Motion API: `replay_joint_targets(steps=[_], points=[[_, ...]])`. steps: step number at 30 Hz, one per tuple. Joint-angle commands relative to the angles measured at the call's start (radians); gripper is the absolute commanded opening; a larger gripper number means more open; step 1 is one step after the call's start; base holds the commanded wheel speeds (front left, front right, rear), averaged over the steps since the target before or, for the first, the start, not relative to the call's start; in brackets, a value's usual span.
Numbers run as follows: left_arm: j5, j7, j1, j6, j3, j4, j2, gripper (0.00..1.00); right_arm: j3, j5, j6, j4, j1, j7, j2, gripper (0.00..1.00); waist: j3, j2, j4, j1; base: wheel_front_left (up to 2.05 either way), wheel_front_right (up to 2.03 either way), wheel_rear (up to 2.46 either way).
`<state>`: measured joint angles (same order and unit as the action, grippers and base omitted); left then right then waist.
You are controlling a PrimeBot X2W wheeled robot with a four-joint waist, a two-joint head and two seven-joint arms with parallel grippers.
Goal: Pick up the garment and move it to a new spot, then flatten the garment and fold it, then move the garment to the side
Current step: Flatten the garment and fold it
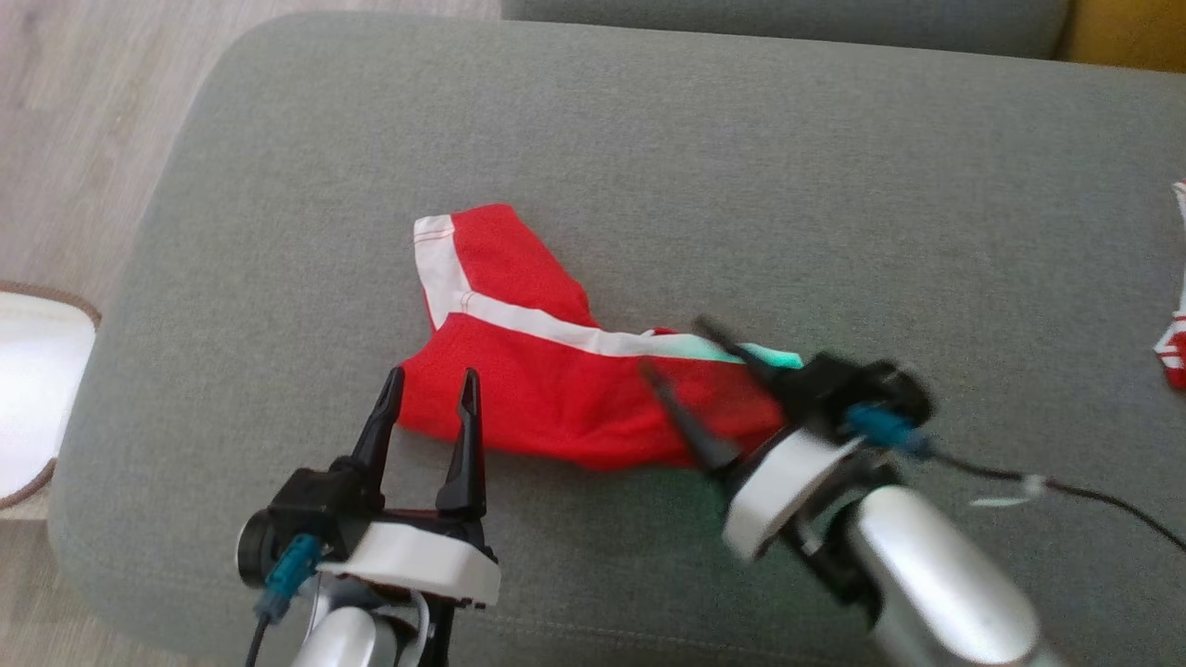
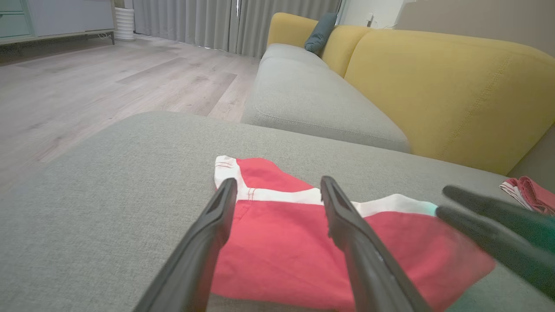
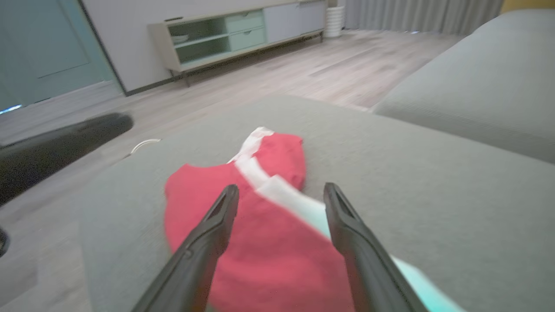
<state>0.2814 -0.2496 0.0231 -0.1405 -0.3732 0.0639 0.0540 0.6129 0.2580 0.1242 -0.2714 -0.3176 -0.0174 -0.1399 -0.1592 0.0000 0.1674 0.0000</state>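
Grey cushion: red garment central, bare fabric toward 12 o'clock, floor at 10. Left hand, right hand: wide, empty.

The left gripper and right gripper look alike: two long black fingers tapering to points, each with a shallow slot near its tip. The fingers join a black housing, then a white collar and a smooth silver forearm. A teal plug on each housing feeds a black cable; the right one bears a white tag.
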Motion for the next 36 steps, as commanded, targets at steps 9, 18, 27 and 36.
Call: replay_joint_targets(steps=[9, 18, 27, 36], points=[[-0.018, -0.012, 0.017, 0.008, 0.036, -0.034, -0.004, 1.0, -0.253, -0.097, 0.007, 0.096, 0.058, -0.089, -0.037, 1.0, 0.003, 0.0, -0.016, 0.0, 0.0, 0.0, 0.0], [-0.017, -0.012, 0.023, 0.008, 0.034, -0.033, -0.004, 1.0, -0.282, -0.032, 0.007, 0.011, 0.105, -0.202, -0.092, 1.0, -0.01, 0.0, -0.003, 0.0, 0.0, 0.0, 0.0], [-0.021, -0.012, 0.03, 0.009, 0.041, -0.032, -0.004, 1.0, -0.212, 0.115, 0.007, -0.04, 0.099, -0.282, -0.091, 0.43, -0.02, 0.0, -0.006, 0.0, 0.0, 0.0, 0.0], [-0.023, -0.012, 0.032, 0.007, 0.041, -0.03, -0.004, 1.0, -0.188, 0.158, 0.007, -0.041, 0.076, -0.225, -0.099, 0.0, -0.015, 0.0, -0.02, 0.0, 0.0, 0.0, 0.0]])
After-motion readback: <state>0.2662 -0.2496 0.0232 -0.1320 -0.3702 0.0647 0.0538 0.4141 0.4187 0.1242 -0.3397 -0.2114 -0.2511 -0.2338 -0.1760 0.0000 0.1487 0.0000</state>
